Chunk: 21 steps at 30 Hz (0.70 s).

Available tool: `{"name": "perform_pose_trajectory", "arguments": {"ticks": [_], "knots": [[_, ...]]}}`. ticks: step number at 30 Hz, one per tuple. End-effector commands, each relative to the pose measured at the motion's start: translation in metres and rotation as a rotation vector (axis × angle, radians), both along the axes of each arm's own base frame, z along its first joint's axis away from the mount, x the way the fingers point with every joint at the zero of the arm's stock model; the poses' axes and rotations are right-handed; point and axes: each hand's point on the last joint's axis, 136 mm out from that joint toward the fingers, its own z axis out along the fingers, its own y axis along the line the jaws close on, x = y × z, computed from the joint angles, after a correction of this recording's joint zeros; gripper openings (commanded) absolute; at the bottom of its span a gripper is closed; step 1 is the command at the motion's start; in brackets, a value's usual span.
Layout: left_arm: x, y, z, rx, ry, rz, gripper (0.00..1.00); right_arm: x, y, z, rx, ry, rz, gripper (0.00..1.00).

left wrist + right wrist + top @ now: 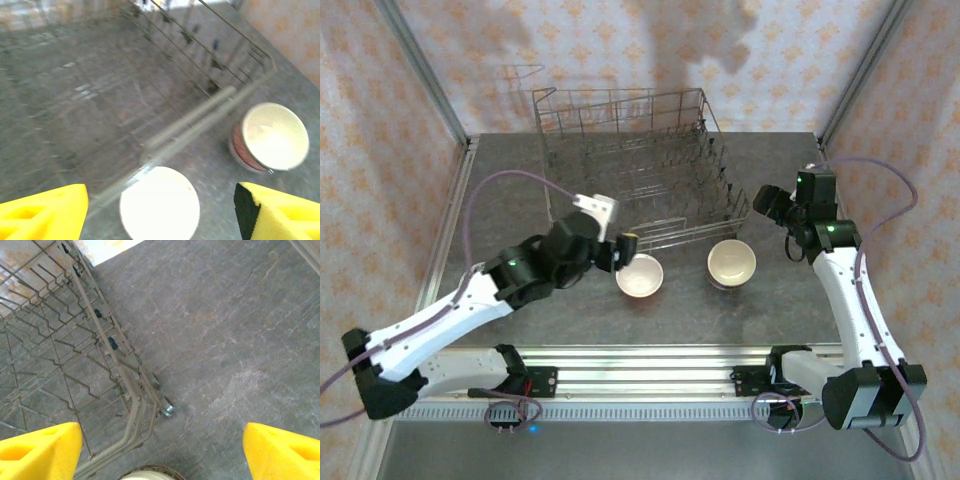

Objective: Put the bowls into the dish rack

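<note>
Top view first: the dish rack [620, 170] sits at the far middle of the table [690, 315] with nothing in it that I can see, and two bowls are on the table just beside its near rail, a white bowl [640, 275] and to its right a cream bowl [731, 264] with a brownish outside. The left gripper [623, 252] hangs right at the white bowl's left rim, and the right gripper [765, 207] is off by the rack's near right corner, not over the cream bowl. The left wrist view is pretty blurry, but the yellow jaws are clearly wide apart with the white bowl below and between them, nothing gripped. In the right wrist view the jaws are also wide apart and empty, above the rack's corner, with just a sliver of the cream bowl's rim at the near edge. My worry: pinch the white bowl off-centre and it'll skid into the rail, and the right side could snag the wire corner if it drops from here.
</note>
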Motion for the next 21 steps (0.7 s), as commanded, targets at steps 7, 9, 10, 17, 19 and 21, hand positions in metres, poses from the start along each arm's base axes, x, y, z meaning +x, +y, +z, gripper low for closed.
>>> {"name": "perform_pose_trajectory", "arguments": {"ticks": [7,9,10,17,19,21], "knots": [[-0.022,-0.117,-0.032,0.001,0.081,-0.163,0.74,-0.049,0.000,-0.007,0.002,0.088,-0.015,0.72],[-0.023,-0.137,-0.040,-0.033,0.115,-0.188,0.74,-0.062,-0.001,-0.016,0.004,0.105,-0.027,0.70],[-0.023,-0.143,-0.042,-0.044,0.127,-0.193,0.74,-0.066,-0.001,-0.019,0.015,0.108,-0.032,0.69],[-0.012,-0.159,-0.052,-0.021,0.134,-0.168,0.73,-0.086,0.014,-0.063,0.108,0.201,-0.019,0.59],[-0.010,-0.157,-0.050,-0.016,0.126,-0.155,0.74,-0.087,0.016,-0.074,0.115,0.226,-0.022,0.57],[-0.008,-0.154,-0.046,-0.014,0.111,-0.140,0.74,-0.086,0.018,-0.084,0.122,0.250,-0.019,0.55]]}}
